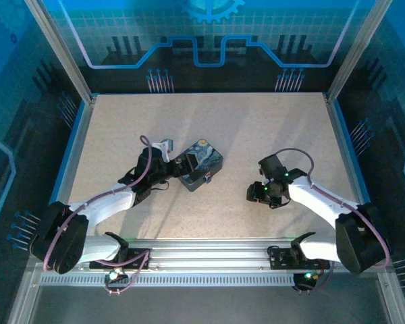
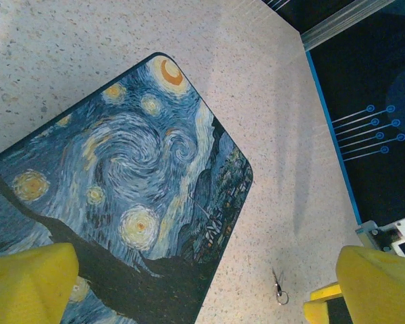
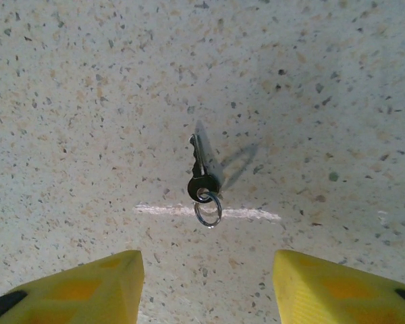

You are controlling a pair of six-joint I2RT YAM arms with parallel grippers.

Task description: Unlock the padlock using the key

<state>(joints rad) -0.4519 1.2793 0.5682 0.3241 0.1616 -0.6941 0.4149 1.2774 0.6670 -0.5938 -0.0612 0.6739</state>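
The key (image 3: 201, 177), small and dark with a steel ring, lies on the speckled table just ahead of my right gripper (image 3: 206, 297). Its yellow fingers stand apart with bare table between them. In the top view that right gripper (image 1: 260, 194) hovers right of the blue painted tin (image 1: 199, 162). My left gripper (image 1: 179, 167) is wide open at the tin's near left end, with one finger (image 2: 27, 283) over the tin's lid (image 2: 121, 175). A tiny key on a ring (image 2: 279, 289) lies beside the tin's edge; I cannot tell if it is the same one. The padlock is at the tin's front edge.
Blue walls with pins (image 2: 374, 128) close the table on the right, past a blue rim (image 1: 344, 148). A pale scratch (image 3: 243, 213) marks the table under the key's ring. Open table stretches behind the tin and between the two arms.
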